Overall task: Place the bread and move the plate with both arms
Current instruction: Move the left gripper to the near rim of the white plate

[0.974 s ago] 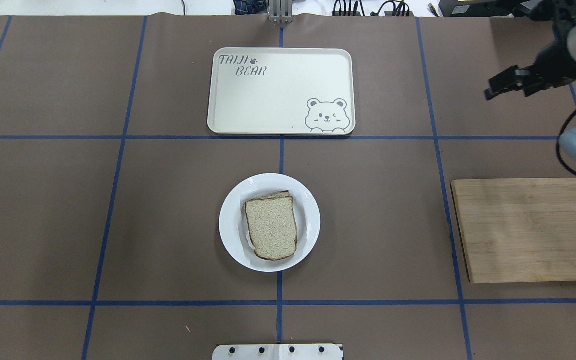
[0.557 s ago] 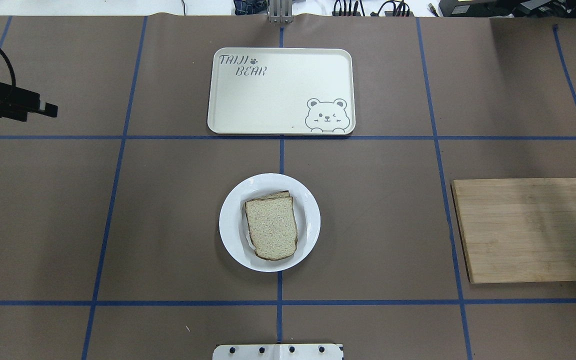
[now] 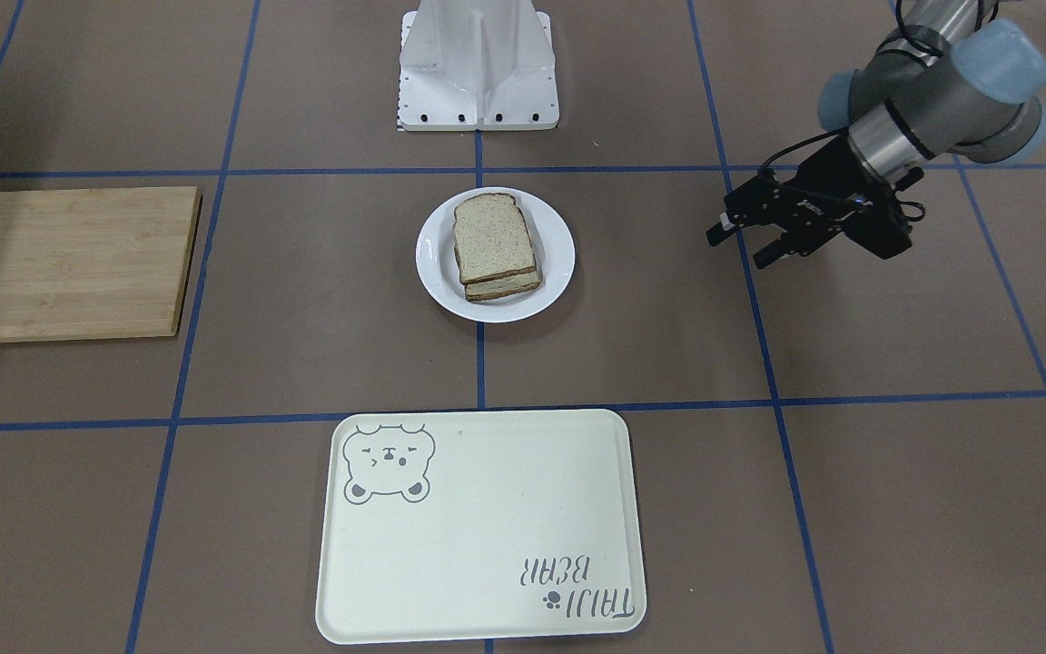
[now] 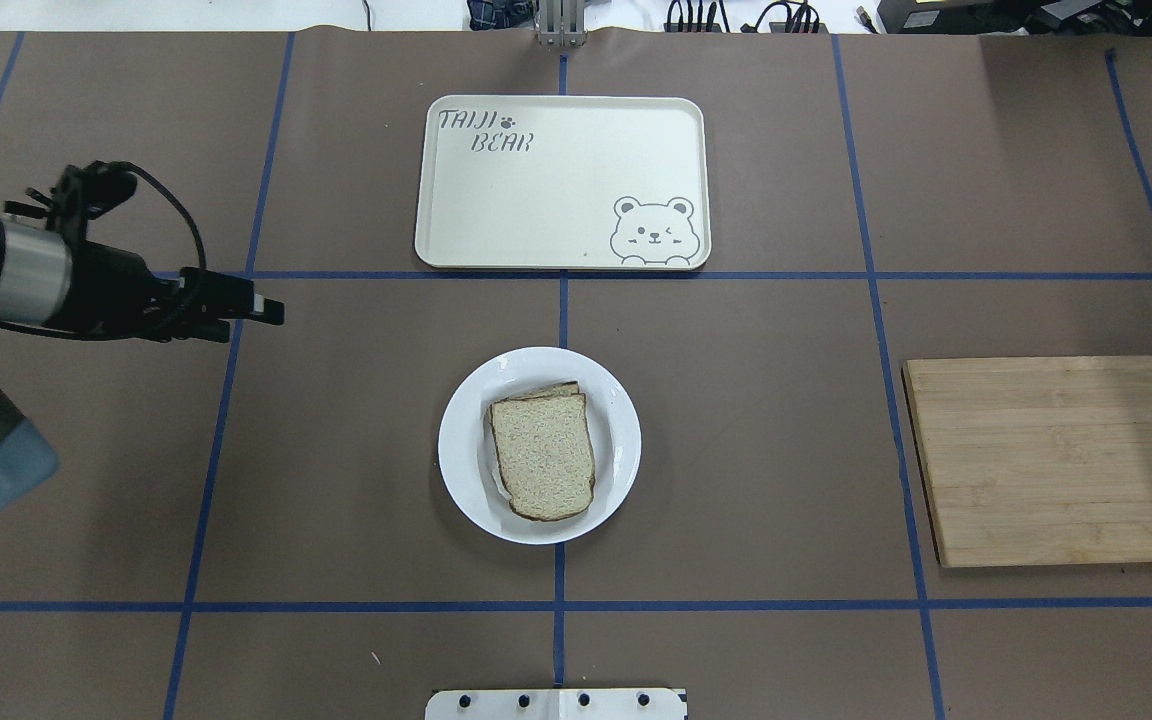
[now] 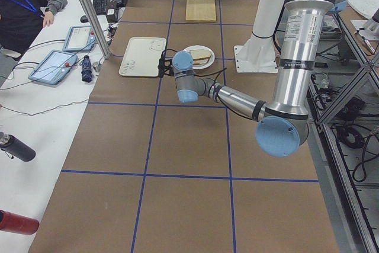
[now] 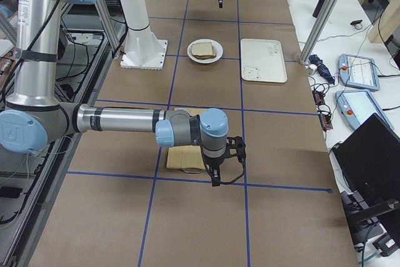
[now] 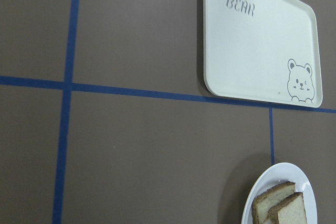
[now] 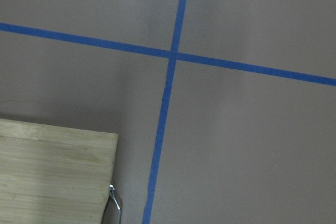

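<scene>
1. At the robot's near edge: white base mount (image 4: 556, 703). Reference only, not part of the job.
2. Next out, at table centre on a blue tape line: plate (image 4: 624, 445), flat on the table. Bread (image 4: 543, 455) lying on it, stacked crooked over a second slice (image 4: 554, 389), so only that one's crust end peeks out. Bread-placing step judged done, plate move not yet begun. Central spot reachable from both sides, which suits a two-arm lift.
3. About the same depth, off to the robot's right: wooden cutting board (image 4: 1056, 460). Right gripper (image 6: 215, 178) hanging just beside it, pointing down, visible only in the right-side view. Cannot tell how far its jaws are parted, but nothing is held. Well apart from the plate.
4. Slightly farther, on the robot's left: left gripper (image 3: 739, 248) hovering above the table, aimed sideways toward the plate. Fingers parted with a clear gap, holding nothing. Well apart from the rim. Probably posed to pinch the rim on that side.
5. Farthest: cream bear tray (image 4: 556, 180), straight beyond the plate, not touching it. Likely drop spot for the plate, a guess from layout only. Risk: an uneven two-sided lift tipping the plate and sliding the stacked slices.
</scene>
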{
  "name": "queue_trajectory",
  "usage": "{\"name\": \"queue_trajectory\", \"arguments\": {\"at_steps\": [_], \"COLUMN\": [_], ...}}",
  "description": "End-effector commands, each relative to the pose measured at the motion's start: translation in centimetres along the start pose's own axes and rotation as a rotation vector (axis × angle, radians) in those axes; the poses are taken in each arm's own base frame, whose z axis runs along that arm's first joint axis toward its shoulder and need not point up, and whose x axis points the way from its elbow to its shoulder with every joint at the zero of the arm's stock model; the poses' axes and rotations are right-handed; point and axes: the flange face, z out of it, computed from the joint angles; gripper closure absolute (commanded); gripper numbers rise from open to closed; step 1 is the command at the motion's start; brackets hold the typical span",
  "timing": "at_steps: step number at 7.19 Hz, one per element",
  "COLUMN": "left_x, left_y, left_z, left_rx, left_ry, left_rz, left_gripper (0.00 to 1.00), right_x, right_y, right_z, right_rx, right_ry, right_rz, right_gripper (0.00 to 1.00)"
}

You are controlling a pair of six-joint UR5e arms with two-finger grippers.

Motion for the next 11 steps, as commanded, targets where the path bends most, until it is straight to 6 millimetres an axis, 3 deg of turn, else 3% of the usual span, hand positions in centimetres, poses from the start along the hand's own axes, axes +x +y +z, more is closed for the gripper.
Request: {"name": "queue_trajectory", "arguments": {"at_steps": [1, 2, 3, 4, 5, 8, 11], "left_x": [2.0, 2.2, 2.4, 3.2, 4.4, 1.7, 2.4], "left_y": [3.4, 4.8, 6.1, 8.8, 10.3, 10.5, 11.1], "left_z": [5.7, 6.5, 8.1, 10.5, 12.3, 13.7, 14.3], "left_rx": [0.001, -0.023, -0.014, -0.012, -0.020, -0.023, -0.037], "left_ry": [0.036, 0.090, 0.128, 0.154, 0.171, 0.177, 0.188], "left_rz": [0.000, -0.055, -0.073, -0.073, -0.092, -0.092, -0.104], "left_gripper": [0.01, 0.03, 0.10, 0.25, 0.48, 0.51, 0.51], "right_x": [0.5, 0.4, 0.4, 0.4, 0.4, 0.4, 0.4], "right_y": [0.3, 0.3, 0.4, 0.4, 0.3, 0.4, 0.4], "right_z": [-0.5, -0.5, -0.5, -0.4, -0.5, -0.4, -0.4], "right_rx": [0.007, 0.008, 0.008, 0.006, 0.008, 0.008, 0.007], "right_ry": [-0.005, -0.006, -0.014, -0.014, -0.014, -0.014, -0.014], "right_rz": [0.006, 0.005, 0.006, 0.009, 0.009, 0.015, 0.014], "right_gripper": [0.00, 0.00, 0.00, 0.00, 0.00, 0.00, 0.00]}}
